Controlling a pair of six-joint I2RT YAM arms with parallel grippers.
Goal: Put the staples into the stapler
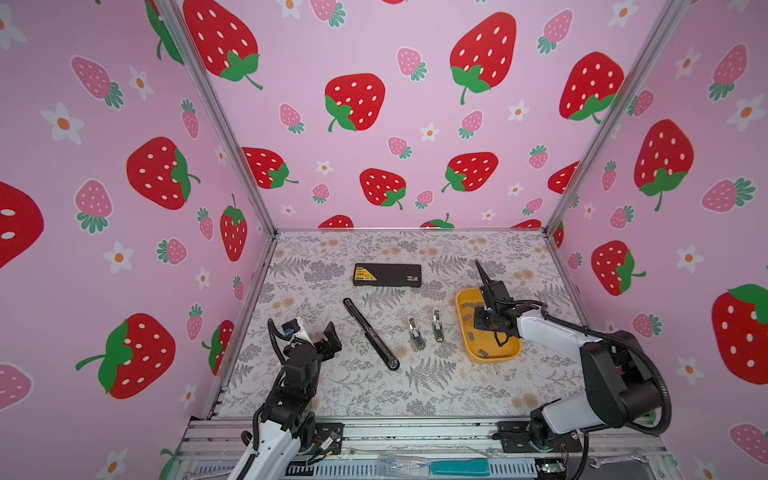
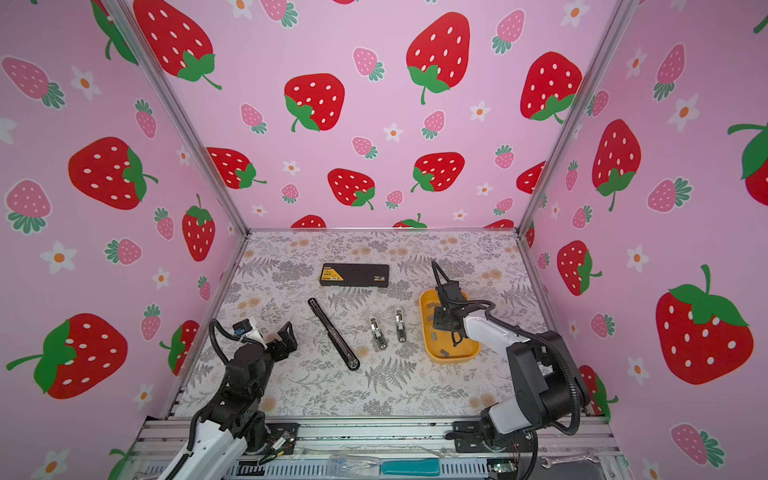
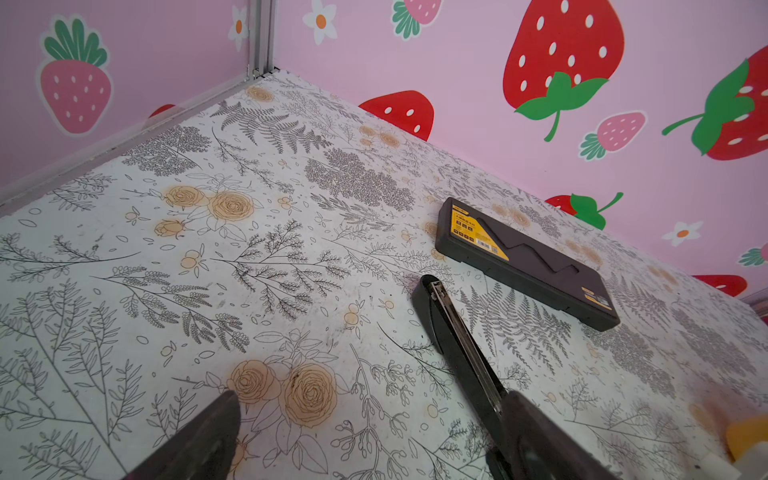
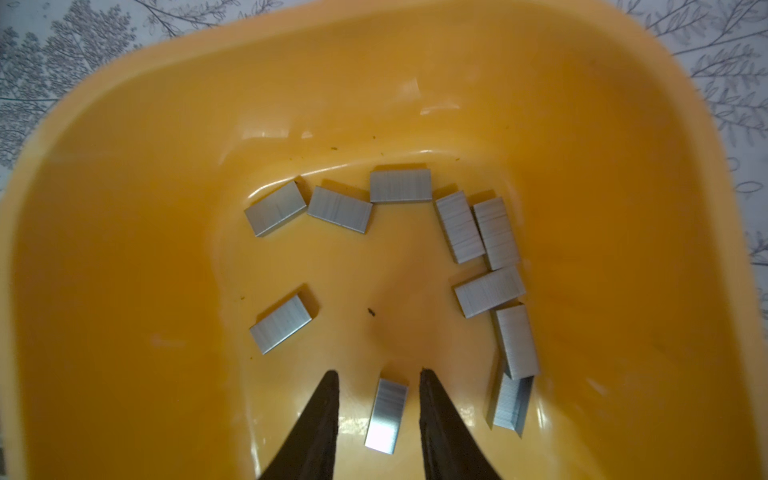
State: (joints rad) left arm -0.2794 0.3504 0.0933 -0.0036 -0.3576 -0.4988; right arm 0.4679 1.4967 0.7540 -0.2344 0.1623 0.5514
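Staples (image 4: 400,185): short grey strips that lay scattered flat inside the yellow tray (image 4: 124,199). Stapler: one, long and black, lay to the left of the tray.

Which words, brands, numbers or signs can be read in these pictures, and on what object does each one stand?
Yellow label on the black case: several printed lines, all too small and blurred to read.
Small yellow marks at the other end of the same case: too blurred to read.
Everything else in view: no text or sign can be seen.
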